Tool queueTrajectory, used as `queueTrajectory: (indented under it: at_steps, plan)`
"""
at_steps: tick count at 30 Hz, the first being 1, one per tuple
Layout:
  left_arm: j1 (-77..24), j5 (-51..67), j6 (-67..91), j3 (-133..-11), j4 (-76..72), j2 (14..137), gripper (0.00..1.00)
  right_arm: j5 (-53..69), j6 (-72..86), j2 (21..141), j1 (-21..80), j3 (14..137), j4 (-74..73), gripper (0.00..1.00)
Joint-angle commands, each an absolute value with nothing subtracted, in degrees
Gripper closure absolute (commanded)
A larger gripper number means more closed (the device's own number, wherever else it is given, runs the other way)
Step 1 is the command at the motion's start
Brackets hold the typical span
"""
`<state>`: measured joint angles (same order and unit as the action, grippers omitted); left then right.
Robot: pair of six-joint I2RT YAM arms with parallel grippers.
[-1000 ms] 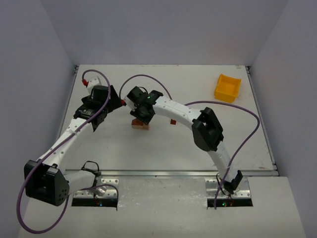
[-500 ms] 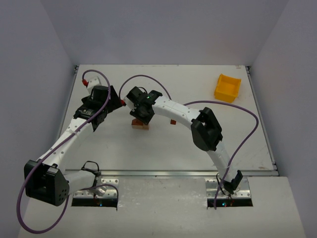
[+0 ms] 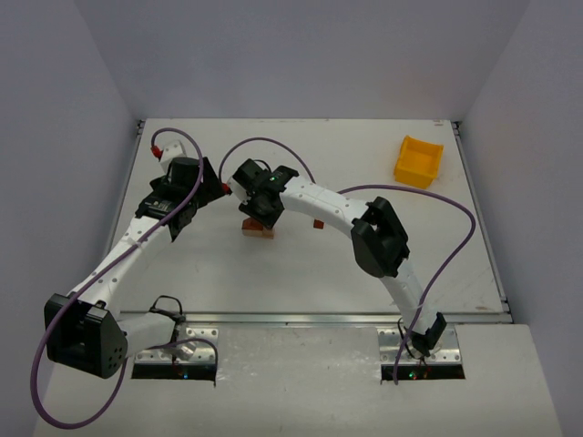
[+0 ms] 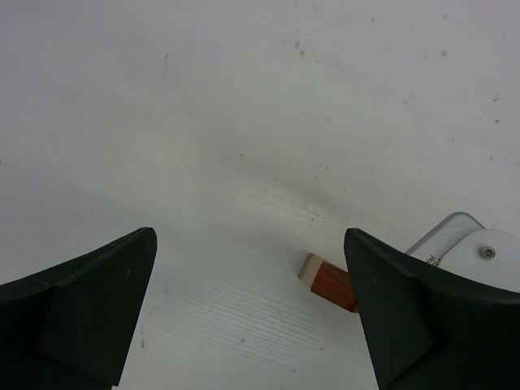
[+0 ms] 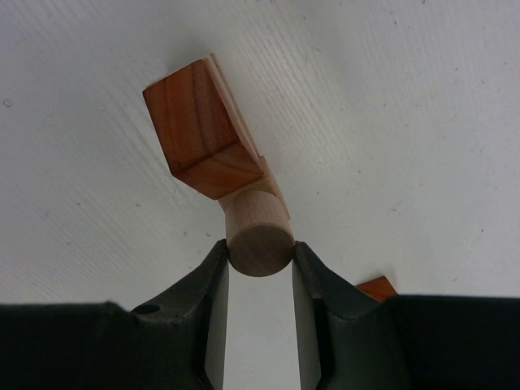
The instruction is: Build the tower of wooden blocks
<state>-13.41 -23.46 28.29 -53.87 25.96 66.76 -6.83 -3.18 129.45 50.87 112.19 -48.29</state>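
**R gripper pinched on a dowel at the tower; L gripper wide, empty**

Hidden/unclear: from overhead the wood block tower (image 3: 258,228) sat mid-table, left of centre. It was mostly covered by the R wrist, w/ only a small red-brown and tan bit showing beneath. Neither arm's fingertips could be made out in that view. In the left wrist view a red-brown piece (image 4: 327,283) w/ a pale end lay on the table (image 4: 244,97). Its far part was cut off behind one finger (image 4: 422,317), so which block it was couldn't be told. In the right wrist view only a block corner (image 5: 375,287), red-brown, poked out past a finger.

Around: a yellow bin (image 3: 418,161) stood at the far right, well apart from the blocks. A loose block (image 3: 319,223), red-brown, lay near the tower's right side, tucked against the R forearm. Purple cables (image 3: 273,143) looped above both arms.

Grippers: L gripper (image 4: 250,237) was spread wide w/ nothing btwn its fingers, over bare table near the tower's left. R gripper (image 5: 260,264) was drawn in narrow, one finger each side of a cylinder (image 5: 260,231).

Task thing: a red-brown cuboid (image 5: 199,130) w/ clear grain sat against a thin tan slab (image 5: 230,101). The cylinder was pale wood, its darker round end facing the cam and its far end touching the cuboid's near corner.
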Motion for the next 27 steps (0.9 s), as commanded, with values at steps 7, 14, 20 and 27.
queueTrajectory:
  at_steps: [7, 14, 20, 27]
  plan:
    - [-13.36, -23.2, 29.27, -54.4, 19.86, 66.45, 0.0, -5.56, -5.0, 130.86, 52.73, 113.98, -49.73, 0.78]
    - [-13.36, -23.03, 29.18, -54.32, 19.94, 66.46, 0.0, -6.14, -4.94, 130.94, 52.73, 113.89, -49.75, 0.78]
    - [-13.36, -23.03, 29.18, -54.38, 19.88, 66.45, 0.0, -6.0, -4.77, 130.71, 52.8, 113.82, -49.75, 0.73]
    - [-13.36, -23.03, 29.18, -54.32, 19.86, 66.53, 0.0, -6.69, -4.66, 130.6, 52.82, 113.82, -49.92, 0.58]
